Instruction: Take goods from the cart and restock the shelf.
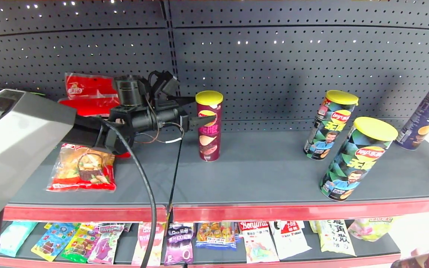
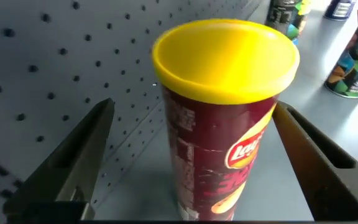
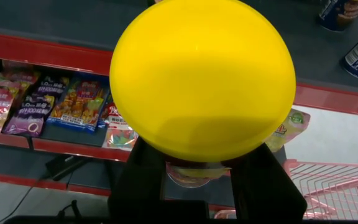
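Shelf (image 1: 266, 175), maroon can (image 1: 209, 137) between spread left fingers (image 2: 73, 162), yellow-lidded can (image 3: 202, 74) in right fingers (image 3: 145, 180)

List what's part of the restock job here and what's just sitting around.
In play:
- maroon can, standing between the open fingers of the left gripper
- yellow-lidded can, held by the right gripper
- top shelf
- cart

Lying about:
- green can
- second green can
- blue can
- snack bag
- red bag
- lower-shelf packets

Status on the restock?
Left pincer open around maroon can, upright on shelf. Right pincer shut on yellow-lidded can. Green cans farther right.
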### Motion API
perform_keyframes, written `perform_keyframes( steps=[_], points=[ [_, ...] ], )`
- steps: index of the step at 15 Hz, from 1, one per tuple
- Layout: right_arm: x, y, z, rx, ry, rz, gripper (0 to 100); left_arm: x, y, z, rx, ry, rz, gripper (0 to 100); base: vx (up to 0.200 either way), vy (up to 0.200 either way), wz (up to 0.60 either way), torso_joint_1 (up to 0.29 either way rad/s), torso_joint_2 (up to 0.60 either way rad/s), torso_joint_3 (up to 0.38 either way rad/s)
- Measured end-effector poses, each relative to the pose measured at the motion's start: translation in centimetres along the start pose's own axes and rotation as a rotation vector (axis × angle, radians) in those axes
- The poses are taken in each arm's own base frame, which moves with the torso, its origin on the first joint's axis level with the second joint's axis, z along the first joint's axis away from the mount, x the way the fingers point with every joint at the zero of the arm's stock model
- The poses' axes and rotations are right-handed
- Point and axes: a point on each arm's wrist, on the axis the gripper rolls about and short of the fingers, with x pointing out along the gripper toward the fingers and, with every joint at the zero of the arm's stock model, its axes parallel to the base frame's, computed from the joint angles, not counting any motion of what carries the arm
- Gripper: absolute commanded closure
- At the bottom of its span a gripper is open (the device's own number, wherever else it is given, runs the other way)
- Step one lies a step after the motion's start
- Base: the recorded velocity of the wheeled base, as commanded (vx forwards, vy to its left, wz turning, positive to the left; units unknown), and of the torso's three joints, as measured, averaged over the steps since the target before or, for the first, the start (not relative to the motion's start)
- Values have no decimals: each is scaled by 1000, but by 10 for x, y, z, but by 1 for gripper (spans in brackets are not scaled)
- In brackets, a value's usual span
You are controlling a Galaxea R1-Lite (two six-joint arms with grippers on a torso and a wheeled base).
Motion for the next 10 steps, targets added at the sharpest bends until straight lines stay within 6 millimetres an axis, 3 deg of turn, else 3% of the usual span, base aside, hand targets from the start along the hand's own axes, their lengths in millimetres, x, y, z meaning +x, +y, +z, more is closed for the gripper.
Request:
perform_keyframes(
  steps=[9,10],
  points=[
    [0,0,3,0,-1,-1,100,14,1,-6,-3,-2,-18,0,0,0,0,0,0,0],
    [0,0,3,0,-1,-1,100,16,0,-6,-3,-2,-20,100,0,0,0,0,0,0]
  ],
)
